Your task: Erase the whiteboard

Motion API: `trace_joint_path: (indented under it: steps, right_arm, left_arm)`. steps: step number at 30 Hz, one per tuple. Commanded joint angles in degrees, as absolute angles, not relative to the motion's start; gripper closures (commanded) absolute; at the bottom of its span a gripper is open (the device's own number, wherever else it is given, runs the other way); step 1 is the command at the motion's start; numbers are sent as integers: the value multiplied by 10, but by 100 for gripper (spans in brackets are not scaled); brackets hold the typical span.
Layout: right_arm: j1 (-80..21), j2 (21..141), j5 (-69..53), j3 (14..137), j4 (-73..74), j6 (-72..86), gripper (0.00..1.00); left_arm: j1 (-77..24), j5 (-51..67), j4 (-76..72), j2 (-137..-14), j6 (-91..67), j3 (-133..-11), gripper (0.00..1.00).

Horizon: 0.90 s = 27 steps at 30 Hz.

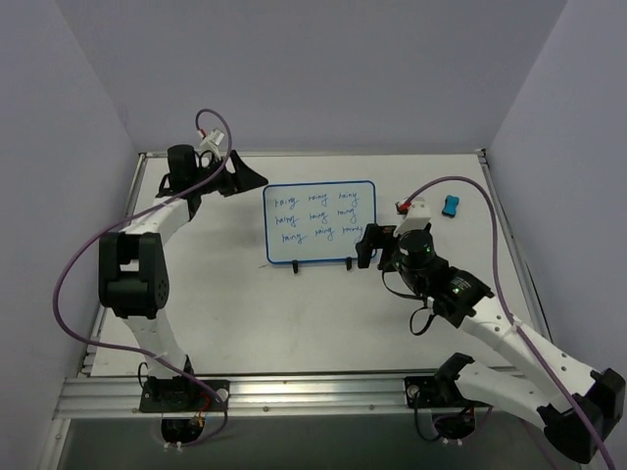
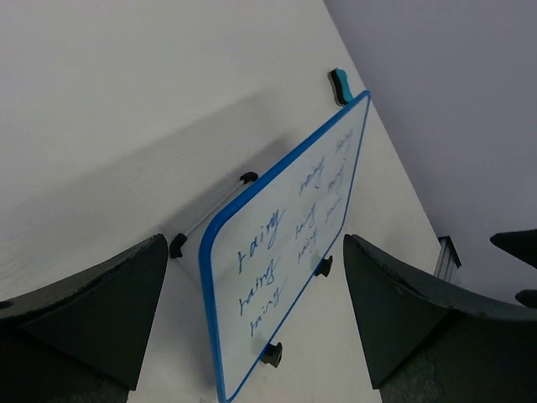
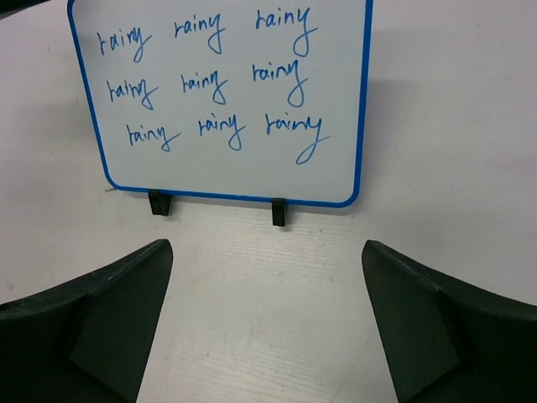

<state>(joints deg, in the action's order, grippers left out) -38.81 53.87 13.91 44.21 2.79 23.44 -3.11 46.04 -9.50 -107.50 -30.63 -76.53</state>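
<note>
Right wrist view shows the whiteboard (image 3: 226, 92) propped on its stand (image 3: 278, 211), covered in writing. Your right gripper (image 3: 267, 245) and left gripper (image 2: 253, 239) are both spread and empty. Fetch the eraser (image 1: 451, 206) lying right of the board, and pinch it squarely.

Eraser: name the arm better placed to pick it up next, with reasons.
Right, probably. The eraser lies right of the whiteboard, on the right arm's side, and the right tool is open and empty close by. The left tool, also open, sits off the board's opposite edge, farther away.
</note>
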Motion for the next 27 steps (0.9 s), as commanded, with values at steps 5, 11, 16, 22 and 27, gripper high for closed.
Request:
trace_joint_path:
  steps: [5,11,16,22,27]
  right_arm:
    - [-376,490,152,502,167,195,9]
    - [-374,454,157,520,201,186,8]
    - [-375,439,142,517,200,185,8]
    - [-374,436,134,520,201,183,9]
    - [-375,432,132,525,201,180,9]
  left_arm:
    - [-38,622,-22,-1166,-170,-910,6]
    - [-35,722,-40,-1206,-167,-932,6]
    - [-39,773,-252,-1233,-347,-908,1]
    - [-40,805,-652,-1317,-684,-901,22]
    - [-42,810,-877,-1398,-901,-952,27]
